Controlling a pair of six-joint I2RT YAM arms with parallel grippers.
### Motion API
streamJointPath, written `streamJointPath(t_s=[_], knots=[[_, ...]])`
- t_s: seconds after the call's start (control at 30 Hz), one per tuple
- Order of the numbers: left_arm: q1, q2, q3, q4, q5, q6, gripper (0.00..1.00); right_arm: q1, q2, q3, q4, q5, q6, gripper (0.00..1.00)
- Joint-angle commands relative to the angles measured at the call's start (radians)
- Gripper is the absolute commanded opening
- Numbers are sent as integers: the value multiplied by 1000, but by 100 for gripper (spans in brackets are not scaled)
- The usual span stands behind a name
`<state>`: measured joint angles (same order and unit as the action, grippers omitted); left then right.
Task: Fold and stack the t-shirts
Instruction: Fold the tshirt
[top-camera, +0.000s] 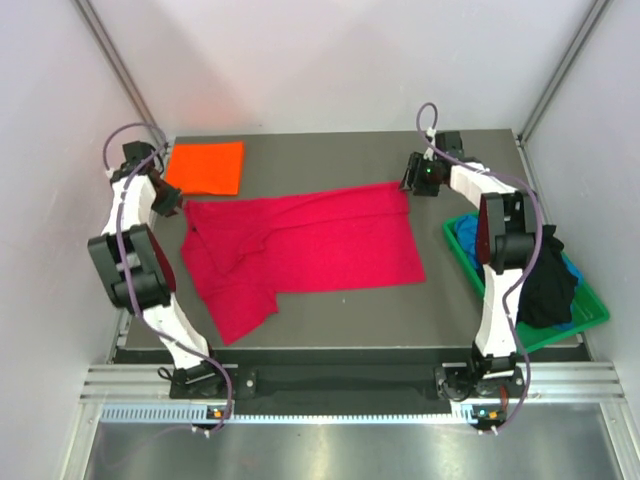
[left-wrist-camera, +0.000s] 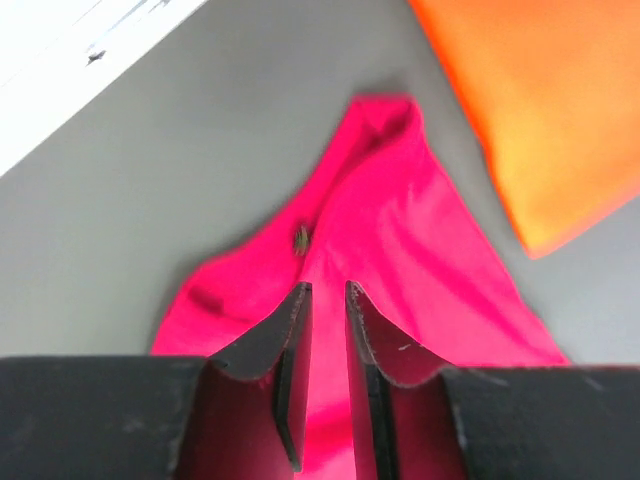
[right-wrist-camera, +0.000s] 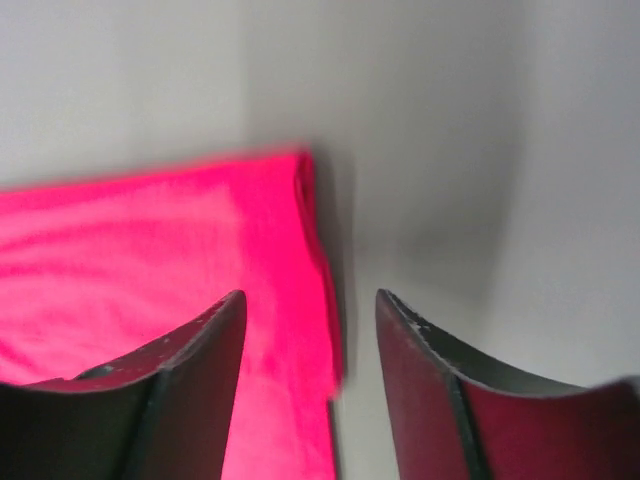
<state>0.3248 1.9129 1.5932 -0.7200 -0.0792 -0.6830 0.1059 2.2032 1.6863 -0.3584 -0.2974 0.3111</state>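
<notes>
The crimson-red t-shirt (top-camera: 310, 240) lies spread across the middle of the grey table (top-camera: 330, 150), with one part folded down at the front left. At its far left corner my left gripper (top-camera: 168, 205) is partly open above the cloth. In the left wrist view the red t-shirt (left-wrist-camera: 400, 230) shows through the narrow gap of that gripper (left-wrist-camera: 328, 288). My right gripper (top-camera: 412, 180) stands open over the shirt's far right corner. Seen from the right wrist, the shirt's edge (right-wrist-camera: 150, 240) lies loose below the spread fingers of this gripper (right-wrist-camera: 310, 295). A folded orange t-shirt (top-camera: 205, 167) (left-wrist-camera: 540, 90) lies at the far left.
A green bin (top-camera: 590, 310) at the right edge holds a black shirt (top-camera: 548, 285) and blue cloth (top-camera: 462, 232). White walls close in the table on the left, back and right.
</notes>
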Motion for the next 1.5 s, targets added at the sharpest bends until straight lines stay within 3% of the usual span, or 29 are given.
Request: streamJointPath(t_s=[0.0, 0.13, 0.3, 0.5, 0.6, 0.77, 1.03, 1.2, 1.47], knots=[[3, -263, -193, -5, 34, -6, 24, -12, -199, -145, -5, 56, 17, 56], [3, -426, -379, -12, 191, -114, 26, -11, -333, -342, 39, 72, 54, 64], [2, -550, -559, -58, 233, -222, 25, 9, -465, -512, 38, 84, 74, 72], [-33, -727, -618, -281, -92, -312, 26, 14, -571, -625, 53, 83, 80, 76], [-32, -811, -677, -360, -126, -365, 27, 23, -580, -629, 67, 52, 91, 77], [-44, -932, -858, -308, -74, -423, 27, 28, -560, -596, 56, 37, 98, 77], [-93, -839, -964, -198, -44, -415, 27, 26, -560, -580, 62, 40, 103, 77], [-188, -704, -963, -177, -82, -432, 27, 25, -548, -577, 58, 61, 88, 77], [-227, -686, -1035, -128, -76, -466, 24, 23, -577, -565, 38, 81, 77, 77]])
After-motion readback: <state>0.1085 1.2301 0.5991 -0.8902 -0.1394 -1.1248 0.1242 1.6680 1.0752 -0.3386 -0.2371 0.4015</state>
